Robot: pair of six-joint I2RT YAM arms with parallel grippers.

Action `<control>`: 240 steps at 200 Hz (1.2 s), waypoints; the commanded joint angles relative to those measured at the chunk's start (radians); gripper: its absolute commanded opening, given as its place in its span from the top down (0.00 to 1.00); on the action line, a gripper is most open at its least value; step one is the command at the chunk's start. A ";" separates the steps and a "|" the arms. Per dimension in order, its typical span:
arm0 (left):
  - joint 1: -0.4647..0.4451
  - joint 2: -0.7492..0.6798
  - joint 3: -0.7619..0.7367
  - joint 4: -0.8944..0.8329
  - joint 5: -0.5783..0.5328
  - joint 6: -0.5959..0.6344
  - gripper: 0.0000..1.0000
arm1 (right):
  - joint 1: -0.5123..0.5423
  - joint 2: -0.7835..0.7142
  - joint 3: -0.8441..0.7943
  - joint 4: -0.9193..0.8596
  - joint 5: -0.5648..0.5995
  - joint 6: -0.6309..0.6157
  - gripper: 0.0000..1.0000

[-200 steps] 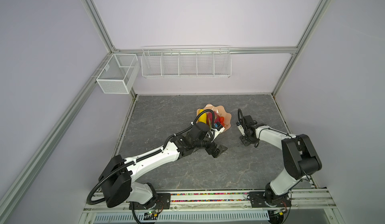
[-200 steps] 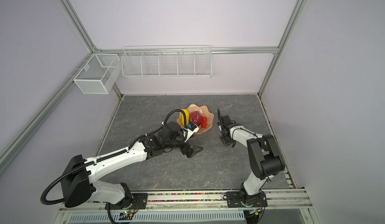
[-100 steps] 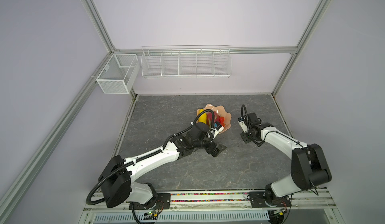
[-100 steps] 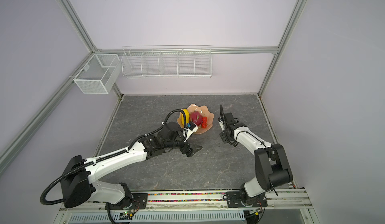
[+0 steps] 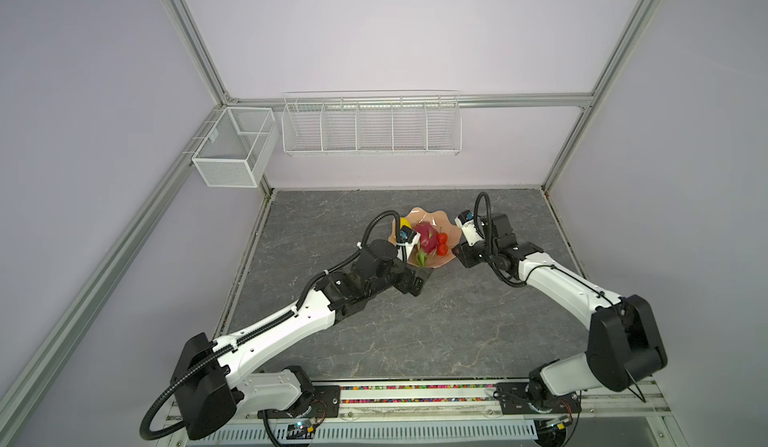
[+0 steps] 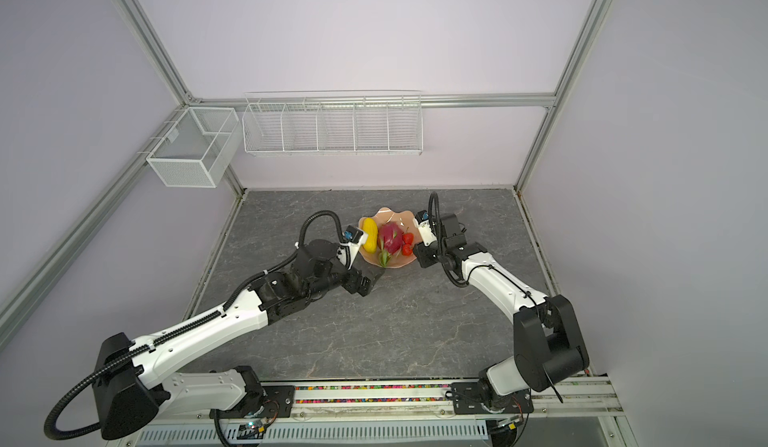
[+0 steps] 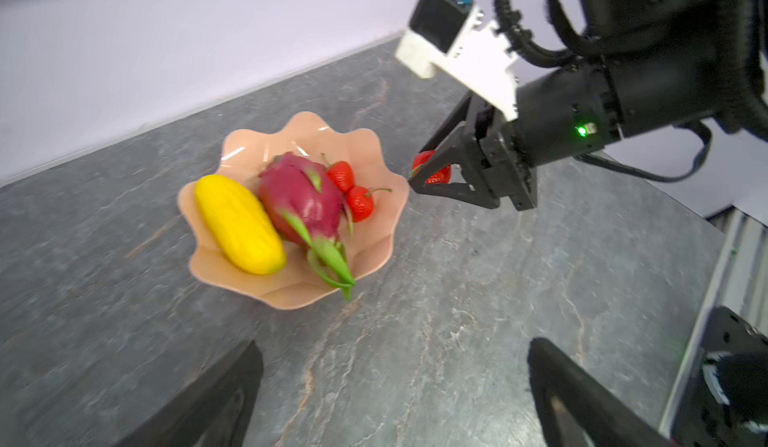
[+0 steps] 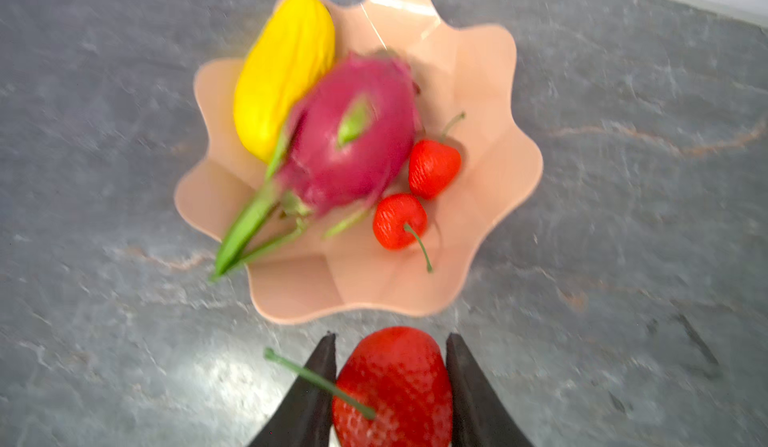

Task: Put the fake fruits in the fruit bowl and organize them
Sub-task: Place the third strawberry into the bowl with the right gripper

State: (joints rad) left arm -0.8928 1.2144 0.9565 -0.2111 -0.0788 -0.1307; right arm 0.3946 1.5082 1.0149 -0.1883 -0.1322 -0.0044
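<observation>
1. At the near-left side of the fruit bowl [image 7: 291, 295], the left gripper [image 6: 368, 285] is high over the table [image 7: 457, 320]. Its jaws are wide apart with nothing between them, and it is higher and further left than a second ago.
2. The right gripper [image 7: 417, 174] has moved too. Compared with a second ago it is further left, and its tips are now just beside the bowl's right rim. Its jaws are clamped on the third strawberry [image 8: 392, 382], whose green stem sticks out sideways.
3. The held strawberry is over bare table, not yet past the rim. It clears the table surface.
4. The bowl sits mid-table, unmoved. Inside it, left to right:
   - the yellow fruit [image 7: 239, 224];
   - the dragon fruit [image 7: 301, 195], its green tip overhanging the near rim;
   - two strawberries [image 7: 360, 203] side by side.
5. Judgement:
   - Four of the five fruits are in, and the last is on approach.
   - The free patch at the bowl's right, next to the two strawberries, looks the likely drop spot.
   - The gripper needs to lift over the scalloped rim before release, as a low entry could shove the bowl.
6. On the far wall, the white wire baskets [image 5: 372, 127] are not involved.
</observation>
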 commanded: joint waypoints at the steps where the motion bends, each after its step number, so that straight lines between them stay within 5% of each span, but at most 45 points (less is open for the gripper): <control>1: 0.023 -0.048 -0.047 -0.021 -0.069 -0.050 0.01 | 0.024 0.074 0.030 0.177 -0.081 0.109 0.68; 65: 0.024 -0.112 -0.100 -0.042 -0.095 -0.062 0.01 | 0.078 0.210 0.058 0.220 -0.056 0.151 0.64; 179: 0.024 -0.106 -0.102 -0.044 -0.078 -0.064 0.01 | 0.091 0.241 0.031 0.173 0.033 0.099 0.56; 240: 0.023 -0.118 -0.104 -0.048 -0.076 -0.063 0.01 | 0.091 0.253 0.036 0.170 0.045 0.103 0.42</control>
State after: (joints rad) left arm -0.8688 1.1160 0.8608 -0.2455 -0.1566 -0.1837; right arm 0.4824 1.7428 1.0538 -0.0025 -0.0963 0.1081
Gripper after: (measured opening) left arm 0.994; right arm 0.556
